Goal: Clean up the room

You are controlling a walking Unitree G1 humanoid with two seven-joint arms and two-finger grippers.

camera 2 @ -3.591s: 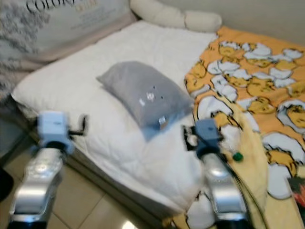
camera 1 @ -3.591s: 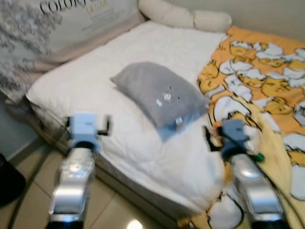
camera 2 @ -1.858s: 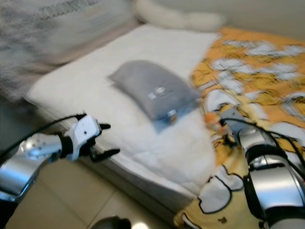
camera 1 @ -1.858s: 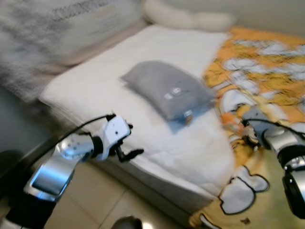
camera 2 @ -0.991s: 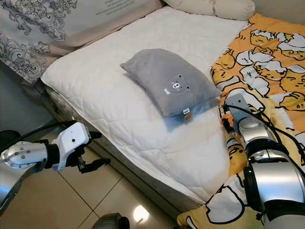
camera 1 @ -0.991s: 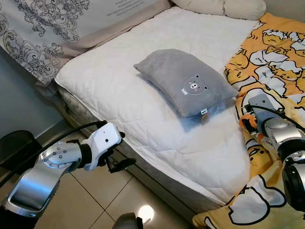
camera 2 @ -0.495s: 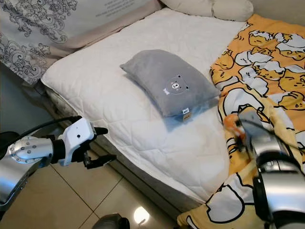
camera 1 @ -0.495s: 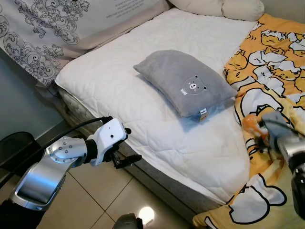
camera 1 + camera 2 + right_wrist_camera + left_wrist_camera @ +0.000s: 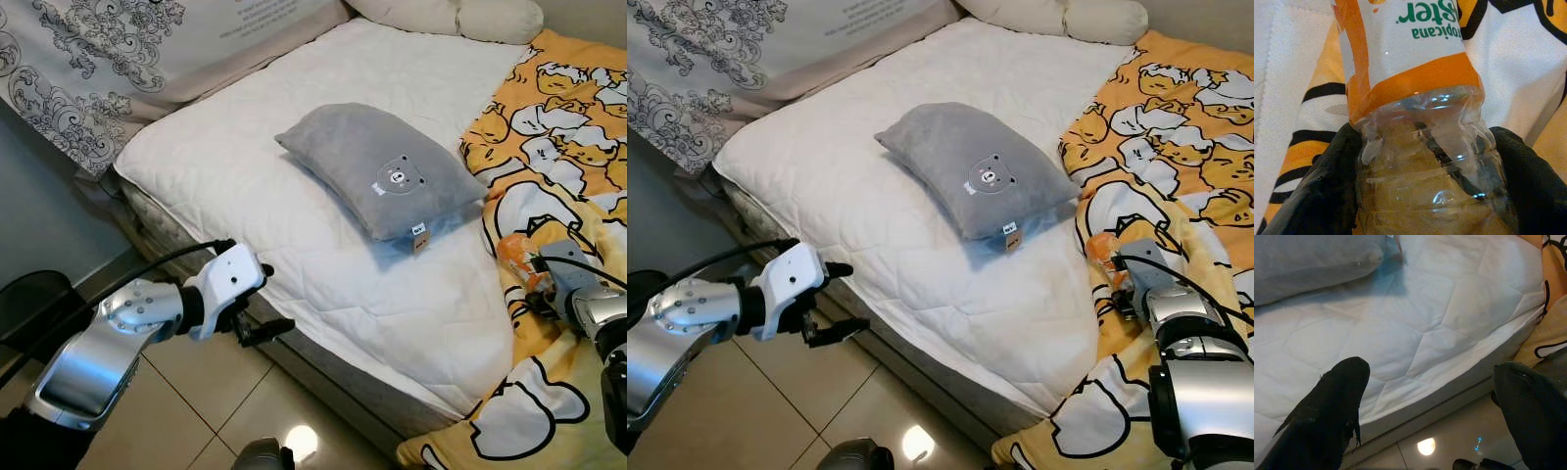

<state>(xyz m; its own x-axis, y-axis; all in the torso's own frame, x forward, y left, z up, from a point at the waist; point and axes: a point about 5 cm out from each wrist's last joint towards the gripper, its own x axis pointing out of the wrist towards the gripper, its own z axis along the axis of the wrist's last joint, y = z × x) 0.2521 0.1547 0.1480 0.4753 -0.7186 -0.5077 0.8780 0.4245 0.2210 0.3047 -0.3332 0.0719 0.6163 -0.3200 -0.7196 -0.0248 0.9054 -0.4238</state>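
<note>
Gripping a crumpled clear plastic bottle with an orange-and-white label, right gripper with both black fingers clamped on the bottle's ribbed lower body, label end pointing away from the wrist. Bottle seemingly empty, walls dented inward, held low over the orange and yellow cartoon-duck blanket at the near right corner of the bed. Seen from the head, only an orange patch of the bottle peeking out just beyond the silver wrist.

Hovering off the bed's near edge above the beige tiled floor, left gripper with fingers spread wide and nothing between them. Lying well apart from both grippers, a grey rectangular pillow with a small bear emblem in the middle of the white quilted mattress. Resting at the head of the bed, a cream bolster pillow. Sitting at the far left on the floor, a dark round shape, possibly a bin.

Risks as judged from here: thin, already crushed plastic likely to buckle further and squirt out of the grasp if squeezed harder or swung fast. Loose blanket folds close beneath the right wrist likely to snag during a lift. Grip near one end leaving the label end free to tip or twist.
</note>
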